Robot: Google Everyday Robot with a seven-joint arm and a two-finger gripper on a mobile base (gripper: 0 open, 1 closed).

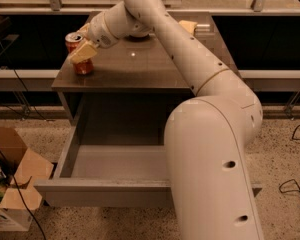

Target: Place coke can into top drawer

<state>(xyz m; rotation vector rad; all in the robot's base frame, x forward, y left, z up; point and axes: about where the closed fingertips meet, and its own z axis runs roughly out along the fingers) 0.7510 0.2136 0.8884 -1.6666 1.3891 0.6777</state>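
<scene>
The coke can (83,67), red with a silver top, stands upright at the front left corner of the cabinet top (140,64). My gripper (79,45) is at the can, reaching in from the right. It is closing, with one yellowish finger (84,51) across the can's front and the other behind it. The can rests on the cabinet top. The top drawer (105,194) is pulled wide open below, and its light grey floor (115,161) is bare. My arm covers the drawer's right part.
A yellowish object (188,26) lies at the back right of the cabinet top. An open cardboard box (10,184) sits on the floor to the left of the drawer. Cables (292,184) lie on the floor at the right.
</scene>
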